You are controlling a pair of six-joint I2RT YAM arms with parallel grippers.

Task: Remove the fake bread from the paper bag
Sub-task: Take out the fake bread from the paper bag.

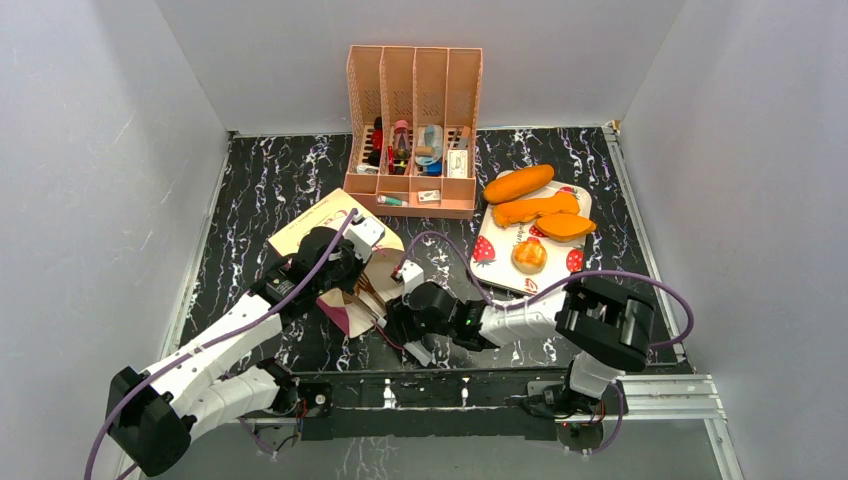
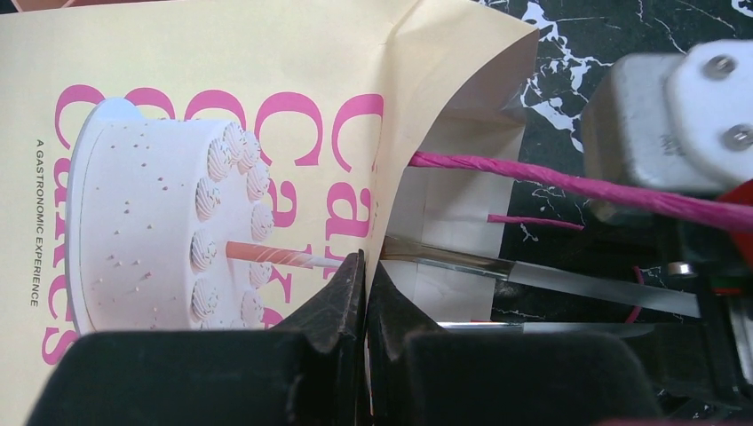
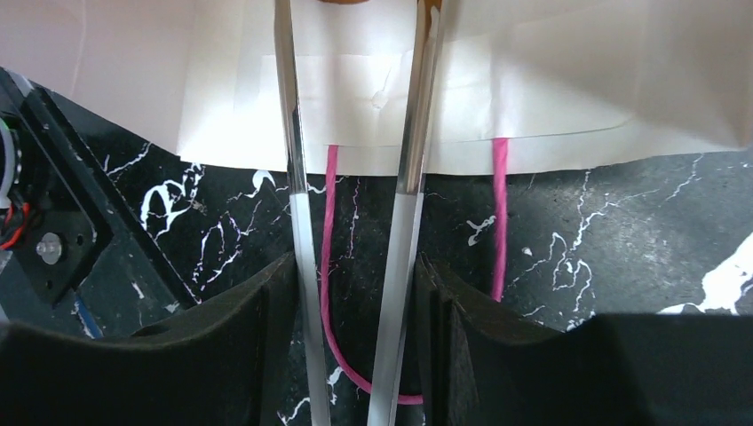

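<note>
Tongs (image 3: 410, 160) reaching into bag (image 2: 222, 53).
Left claw (image 2: 366, 266) is pinching the bag's rim, right claw (image 3: 355, 266) is clamping the tongs; bread (image 1: 540, 208) is lying on a tray (image 1: 490, 250).

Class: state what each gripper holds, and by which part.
Left gripper: the paper bag, by its mouth edge. Right gripper: metal tongs, by their two arms.

4 pieces of fake bread (image 1: 535, 208) lie on 1 tray (image 1: 497, 238) at right. 1 paper bag (image 1: 305, 228) lies left. 1 peach organiser (image 1: 413, 75) with 4 slots (image 1: 397, 80) stands far. 1 pair of metal tongs (image 3: 297, 222) sits near.
</note>
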